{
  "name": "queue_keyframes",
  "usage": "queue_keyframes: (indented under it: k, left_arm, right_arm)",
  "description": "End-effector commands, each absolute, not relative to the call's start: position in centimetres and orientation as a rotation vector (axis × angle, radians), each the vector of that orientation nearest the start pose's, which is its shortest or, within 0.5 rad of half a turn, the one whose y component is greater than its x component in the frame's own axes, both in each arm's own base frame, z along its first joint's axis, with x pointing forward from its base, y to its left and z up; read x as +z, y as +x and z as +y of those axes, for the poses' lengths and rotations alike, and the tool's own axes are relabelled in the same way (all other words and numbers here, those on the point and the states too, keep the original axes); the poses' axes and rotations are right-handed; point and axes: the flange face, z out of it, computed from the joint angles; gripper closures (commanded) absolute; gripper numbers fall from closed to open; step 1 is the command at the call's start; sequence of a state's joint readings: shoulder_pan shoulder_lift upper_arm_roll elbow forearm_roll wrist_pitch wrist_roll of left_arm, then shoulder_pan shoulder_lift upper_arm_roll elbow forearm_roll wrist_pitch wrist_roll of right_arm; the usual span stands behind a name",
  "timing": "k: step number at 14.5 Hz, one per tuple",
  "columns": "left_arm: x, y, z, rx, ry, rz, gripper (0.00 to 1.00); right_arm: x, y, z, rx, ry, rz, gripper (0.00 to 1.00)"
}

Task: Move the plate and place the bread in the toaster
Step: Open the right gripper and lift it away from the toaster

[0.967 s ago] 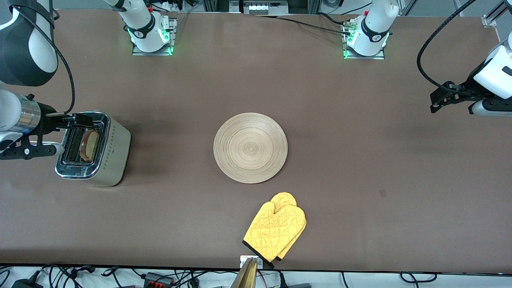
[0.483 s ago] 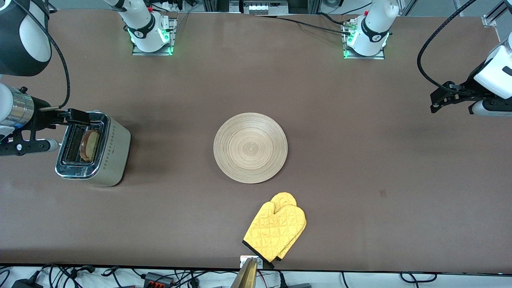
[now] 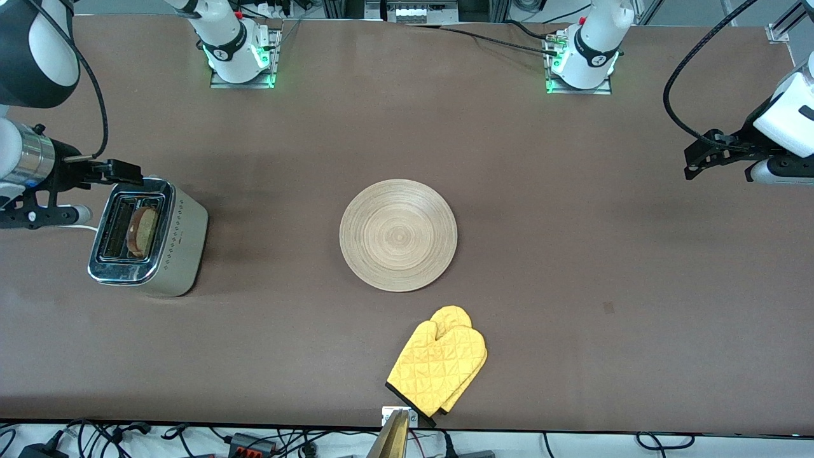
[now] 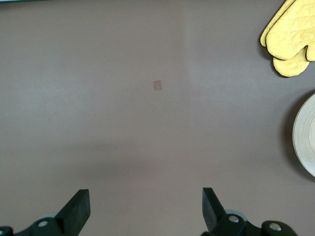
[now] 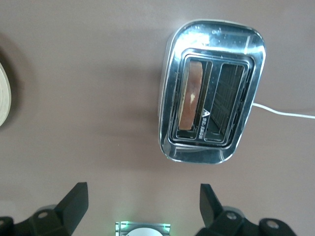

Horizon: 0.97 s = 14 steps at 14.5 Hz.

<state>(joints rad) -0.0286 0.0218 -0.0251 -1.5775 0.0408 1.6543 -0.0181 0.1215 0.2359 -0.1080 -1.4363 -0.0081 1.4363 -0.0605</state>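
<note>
The silver toaster (image 3: 184,248) stands at the right arm's end of the table. The bread (image 3: 143,230) stands in the slot nearer the plate, its crust showing above the slot. The wooden plate (image 3: 398,235) lies bare at the table's middle. My right gripper (image 3: 124,170) is open and empty, over the toaster's end that faces the robots' bases. Its wrist view shows the toaster (image 5: 216,29), the bread (image 5: 191,96), the plate's rim (image 5: 4,96) and the spread gripper (image 5: 142,206). My left gripper (image 3: 690,162) waits open and empty over the left arm's end of the table (image 4: 145,209).
A yellow oven mitt (image 3: 439,367) lies nearer the front camera than the plate; it also shows in the left wrist view (image 4: 290,44) beside the plate's rim (image 4: 305,135). The toaster's white cord (image 5: 280,112) trails off toward the table's end.
My right gripper has drawn away from over the toaster's slots toward the robots' bases. The bread stays in the slot. The left arm has not moved.
</note>
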Motion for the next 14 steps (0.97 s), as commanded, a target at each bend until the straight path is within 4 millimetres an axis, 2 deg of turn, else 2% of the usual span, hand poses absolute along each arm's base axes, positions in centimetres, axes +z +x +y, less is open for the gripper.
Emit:
queue_keyframes:
  k: [1, 2, 4, 6, 7, 10, 12, 13, 14]
  left_arm:
    - [62.1, 57.0, -2.4, -0.081, -3.086, 0.048, 0.00]
    - [62.1, 57.0, -2.5, -0.084, -3.086, 0.049, 0.00]
    - [62.1, 57.0, -2.4, -0.084, -3.086, 0.049, 0.00]
    - [62.1, 57.0, -2.4, -0.084, -3.086, 0.049, 0.00]
    - [62.1, 57.0, -2.4, -0.084, -3.086, 0.049, 0.00]
    - [62.1, 57.0, -2.4, -0.081, -3.088, 0.046, 0.00]
    - [62.1, 57.0, -2.4, -0.084, -3.086, 0.046, 0.00]
    - [62.1, 57.0, -2.4, -0.084, -3.088, 0.046, 0.00]
    - [62.1, 57.0, -2.4, -0.084, -3.088, 0.046, 0.00]
  right_arm:
    - [54.3, 59.2, 0.8, 0.357, -3.124, -0.079, 0.00]
    - [54.4, 59.1, 0.1, 0.348, -3.123, -0.062, 0.00]
    - [54.9, 58.7, 0.2, 0.295, -3.123, -0.078, 0.00]
    - [57.0, 57.2, 1.8, 0.164, -3.135, -0.110, 0.00]
    - [57.6, 56.8, 1.4, 0.142, -3.137, -0.103, 0.00]
    - [55.2, 56.0, -1.2, 0.186, -3.161, -0.055, 0.00]
    - [54.8, 55.7, -2.3, 0.233, -3.162, -0.031, 0.00]
    - [54.6, 55.8, -2.7, 0.262, -3.157, -0.026, 0.00]
    - [54.7, 56.0, -2.2, 0.269, -3.158, -0.040, 0.00]
